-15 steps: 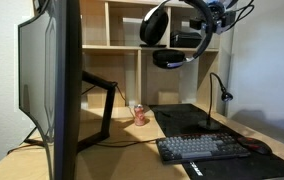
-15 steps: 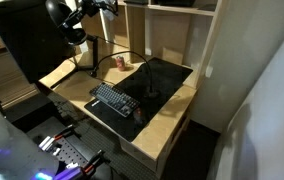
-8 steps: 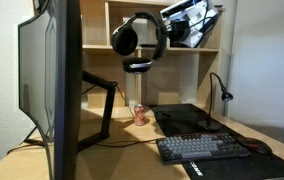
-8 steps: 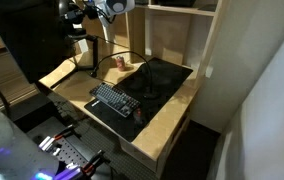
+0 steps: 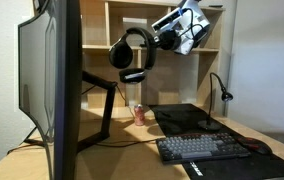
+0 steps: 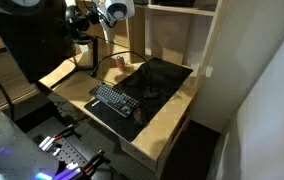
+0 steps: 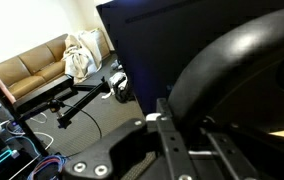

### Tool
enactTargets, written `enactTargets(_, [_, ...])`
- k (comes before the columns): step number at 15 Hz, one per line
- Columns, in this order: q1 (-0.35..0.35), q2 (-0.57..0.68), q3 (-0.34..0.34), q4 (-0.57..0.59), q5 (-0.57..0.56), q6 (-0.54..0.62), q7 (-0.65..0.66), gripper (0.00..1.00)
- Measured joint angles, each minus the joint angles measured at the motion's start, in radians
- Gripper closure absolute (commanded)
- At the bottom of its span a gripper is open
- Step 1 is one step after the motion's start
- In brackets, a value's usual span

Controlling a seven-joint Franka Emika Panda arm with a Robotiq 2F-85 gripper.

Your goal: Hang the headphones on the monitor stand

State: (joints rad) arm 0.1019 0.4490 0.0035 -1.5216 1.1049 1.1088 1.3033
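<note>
The black headphones [image 5: 132,55] hang in the air from my gripper [image 5: 162,40], which is shut on their headband. They are above and slightly right of the monitor stand [image 5: 104,88], a thin black arm behind the big dark monitor [image 5: 54,90], and do not touch it. In an exterior view the headphones [image 6: 81,24] sit to the right of the monitor [image 6: 30,45]. In the wrist view the headband [image 7: 232,65] fills the right side, with my gripper's fingers [image 7: 172,130] against it and the monitor [image 7: 157,40] behind.
A black keyboard [image 5: 202,148] and mouse [image 5: 257,147] lie on a dark desk mat [image 6: 152,80]. A red can [image 5: 139,113] stands near the stand's leg. A thin gooseneck lamp [image 5: 222,88] is at the right. Wooden shelves [image 5: 112,25] stand behind.
My gripper has carried the headphones leftward and downward, from high at the shelves toward the monitor and its stand.
</note>
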Motion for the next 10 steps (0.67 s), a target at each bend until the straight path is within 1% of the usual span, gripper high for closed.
enactTargets(2, [0.012,0.034,0.003,-0.004,0.030,0.072,0.053,0.96])
enactTargets(5, [0.029,0.081,0.017,-0.001,0.107,0.177,0.107,0.96])
enactTargets(8, [0.036,0.107,0.041,0.001,0.177,0.240,0.141,0.96])
enactTargets(10, [0.039,0.115,0.057,0.003,0.208,0.252,0.165,0.96])
